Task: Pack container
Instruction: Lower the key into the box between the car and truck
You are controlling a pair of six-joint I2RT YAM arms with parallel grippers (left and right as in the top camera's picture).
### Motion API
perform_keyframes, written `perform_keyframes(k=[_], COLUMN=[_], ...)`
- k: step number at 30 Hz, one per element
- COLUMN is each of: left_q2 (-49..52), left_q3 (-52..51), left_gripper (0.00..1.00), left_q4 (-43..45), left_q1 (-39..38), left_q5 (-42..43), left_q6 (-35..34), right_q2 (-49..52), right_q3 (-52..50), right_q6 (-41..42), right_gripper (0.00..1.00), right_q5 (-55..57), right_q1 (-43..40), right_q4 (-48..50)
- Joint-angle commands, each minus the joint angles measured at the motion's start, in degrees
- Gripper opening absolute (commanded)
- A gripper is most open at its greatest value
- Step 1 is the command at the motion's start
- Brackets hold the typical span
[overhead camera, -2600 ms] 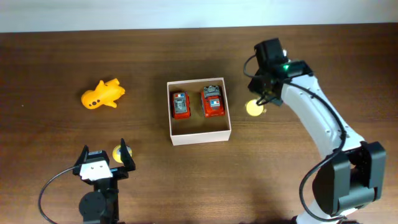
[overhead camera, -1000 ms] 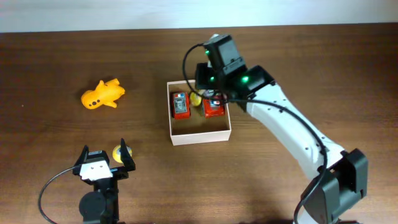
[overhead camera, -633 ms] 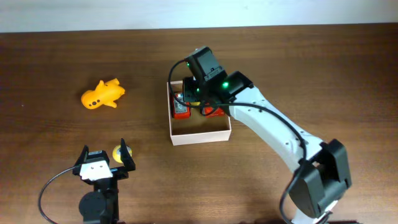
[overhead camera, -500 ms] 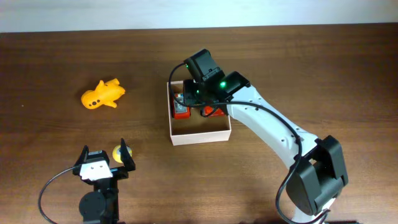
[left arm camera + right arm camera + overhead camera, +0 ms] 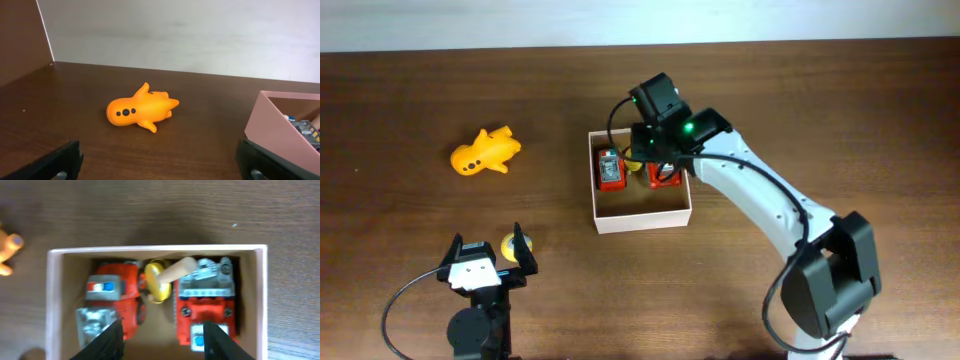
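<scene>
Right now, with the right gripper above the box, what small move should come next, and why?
Probably raise the right gripper straight up, out of the container. Its jaws stand apart and the yellow toy lies free between the two red trucks, so that piece looks placed. The orange toy lies outside it, not yet packed.

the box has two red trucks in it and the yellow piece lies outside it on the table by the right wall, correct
Not quite. The yellow piece is not outside: it lies inside the container, between the left-hand red truck and the right-hand red truck. The right wrist view shows this. The two red trucks in the box are as you say.
</scene>
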Motion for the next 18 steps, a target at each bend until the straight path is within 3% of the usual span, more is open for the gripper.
perform_keyframes(k=[1,18], left_q2=[-0.35,-0.35], left_q3=[-0.11,-0.11], left_gripper=[0.99,0.99], left_q4=[-0.26,-0.26], left_q1=[0.35,0.35], left_q5=[0.42,0.42], left_q6=[0.92,0.92], right_q2=[2.34,5.73], right_q3=[0.7,0.59], right_q6=[-0.81,-0.81], right_gripper=[0.46,0.46], right_q5=[1.14,2.45], right_q1=[-1.25,-2.27], right_q4=[0.37,6.12])
